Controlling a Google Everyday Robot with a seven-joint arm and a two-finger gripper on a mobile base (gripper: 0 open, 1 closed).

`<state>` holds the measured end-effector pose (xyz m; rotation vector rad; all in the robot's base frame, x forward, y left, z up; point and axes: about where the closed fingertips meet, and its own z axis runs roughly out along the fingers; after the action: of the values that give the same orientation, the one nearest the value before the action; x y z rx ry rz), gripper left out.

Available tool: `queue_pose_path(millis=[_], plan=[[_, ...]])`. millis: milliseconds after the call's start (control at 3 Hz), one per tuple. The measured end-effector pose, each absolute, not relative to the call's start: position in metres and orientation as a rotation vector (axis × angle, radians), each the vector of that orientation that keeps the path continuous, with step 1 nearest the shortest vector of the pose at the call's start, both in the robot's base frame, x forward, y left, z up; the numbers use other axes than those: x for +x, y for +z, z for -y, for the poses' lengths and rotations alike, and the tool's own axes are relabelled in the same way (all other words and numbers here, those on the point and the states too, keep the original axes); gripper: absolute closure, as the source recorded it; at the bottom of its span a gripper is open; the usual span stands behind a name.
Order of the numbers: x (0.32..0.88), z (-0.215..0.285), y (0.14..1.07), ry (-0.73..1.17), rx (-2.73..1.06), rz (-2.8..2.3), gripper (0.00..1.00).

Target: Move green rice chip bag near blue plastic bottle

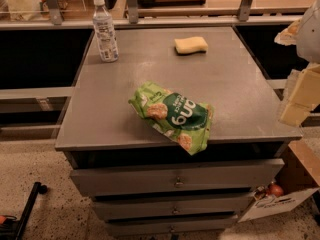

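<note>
Camera view: bag [172,115] overhangs surface [235,79] front edge, bottle [105,30] back-left, well apart. End effector [299,98] off right, open or closed: cannot tell. Risk: a clumsy nudge slides the bag off the front.

You're looking down on a grey metal cabinet [240,84] that fills the middle of the frame, with 3 drawers [125,181] stacked across the lower centre, each with a small knob at its middle. Along the bottom you see pale speckled floor [55,219]. Across the top runs a rail with 3 slanted metal posts [132,1], and wood-toned flooring lies beyond it. Dark recesses flank the cabinet at left and right. A cardboard box [302,176] sits at lower right and a black bar [27,204] at lower left. The gripper [295,106] hangs at the right edge. The light is dim and warm.
</note>
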<state>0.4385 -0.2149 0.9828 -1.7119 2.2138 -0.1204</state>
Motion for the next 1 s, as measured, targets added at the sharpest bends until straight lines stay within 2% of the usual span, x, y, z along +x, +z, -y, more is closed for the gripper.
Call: queue_pose_path(millis=[333,1000], plan=[[0.438,0.215,0.983,-0.121,-1.712,-2.214,0.00],[0.461,0.167,0.962,-0.004,-1.715,-2.105,0.00]])
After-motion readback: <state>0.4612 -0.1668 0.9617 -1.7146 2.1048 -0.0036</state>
